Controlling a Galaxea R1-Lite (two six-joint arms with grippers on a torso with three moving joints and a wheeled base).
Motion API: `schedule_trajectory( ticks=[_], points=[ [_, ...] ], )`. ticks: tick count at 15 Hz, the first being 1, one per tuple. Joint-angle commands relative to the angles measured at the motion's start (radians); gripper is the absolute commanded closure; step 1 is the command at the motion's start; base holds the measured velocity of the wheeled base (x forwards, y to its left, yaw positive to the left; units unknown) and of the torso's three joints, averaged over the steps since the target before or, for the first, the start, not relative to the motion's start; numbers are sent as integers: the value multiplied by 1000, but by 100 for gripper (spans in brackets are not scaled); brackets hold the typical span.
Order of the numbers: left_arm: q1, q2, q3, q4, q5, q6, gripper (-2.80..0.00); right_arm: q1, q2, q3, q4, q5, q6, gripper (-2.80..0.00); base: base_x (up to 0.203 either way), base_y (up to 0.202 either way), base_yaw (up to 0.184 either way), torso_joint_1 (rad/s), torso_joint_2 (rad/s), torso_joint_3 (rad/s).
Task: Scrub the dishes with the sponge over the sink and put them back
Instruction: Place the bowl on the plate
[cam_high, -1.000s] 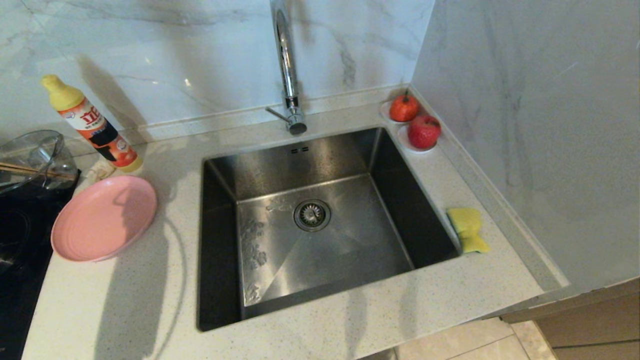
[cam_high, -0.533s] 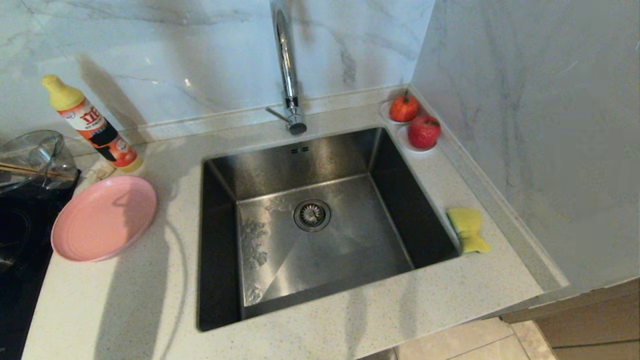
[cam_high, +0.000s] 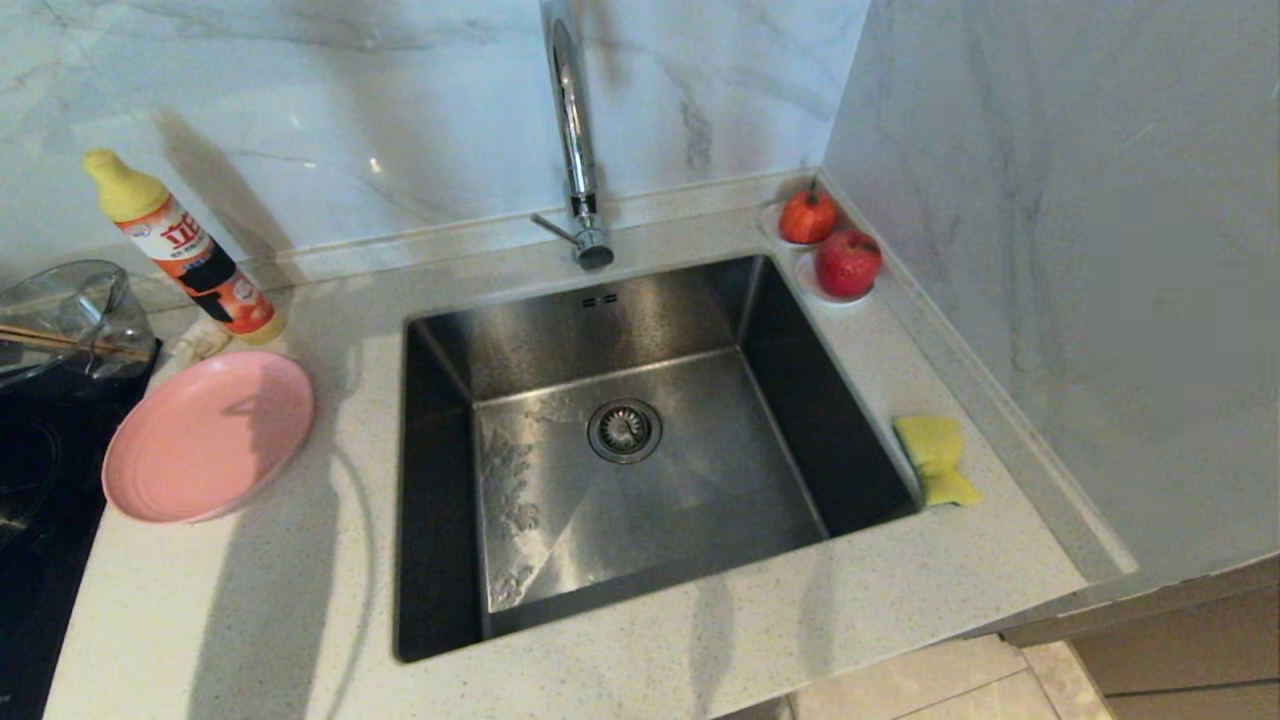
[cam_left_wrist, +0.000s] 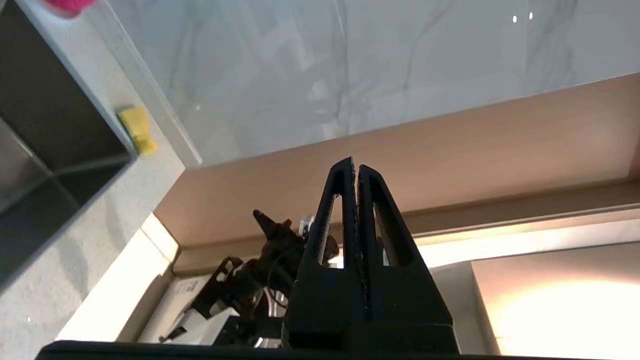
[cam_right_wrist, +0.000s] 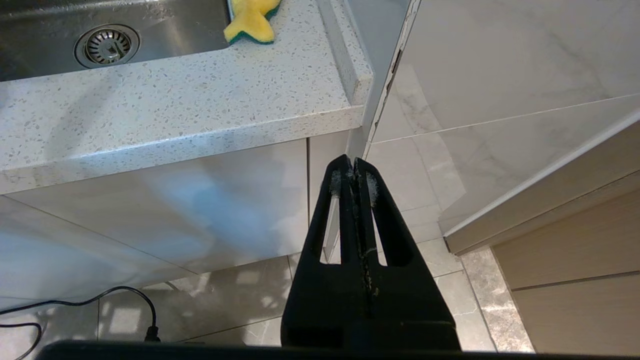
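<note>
A pink plate (cam_high: 208, 436) lies on the counter left of the sink (cam_high: 700, 470), whose steel basin holds only its drain strainer (cam_high: 624, 430). The yellow sponge (cam_high: 935, 459) rests on the counter at the sink's right rim; its green layer faces down in the right wrist view (cam_right_wrist: 251, 19). No arm shows in the head view. My left gripper (cam_left_wrist: 355, 165) is shut and empty, held in the air and pointing past the counter's end, the sponge (cam_left_wrist: 137, 130) far from it. My right gripper (cam_right_wrist: 353, 164) is shut and empty, hanging below the counter front over the floor.
A detergent bottle (cam_high: 180, 248) stands behind the plate, a clear glass bowl (cam_high: 62, 320) with chopsticks beside it on the dark hob (cam_high: 30, 470). Two red fruits (cam_high: 846, 262) sit at the back right corner. A tall tap (cam_high: 573, 130) rises behind the sink. A marble wall (cam_high: 1080, 250) bounds the right.
The head view scene is the same in all three frames; only faint shadows on the counter and sink shift slightly.
</note>
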Motion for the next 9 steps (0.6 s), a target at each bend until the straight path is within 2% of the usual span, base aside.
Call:
schedule_trajectory(
  ticks=[1,2,4,7,9],
  points=[
    [0,-17,28,-57,-35,-78,0,0,2,0,0,1,0,0,0,0,0,0,0,0],
    [0,-24,37,-79,-62,-135,0,0,2,0,0,-1,0,0,0,0,0,0,0,0],
    [13,-38,48,-125,-70,-240,0,0,2,0,0,1,0,0,0,0,0,0,0,0],
    [29,-57,61,-121,-70,-248,0,0,2,0,0,1,0,0,0,0,0,0,0,0],
    [30,-63,57,-125,-70,-331,0,0,2,0,0,0,0,0,0,0,0,0,0,0]
  ],
)
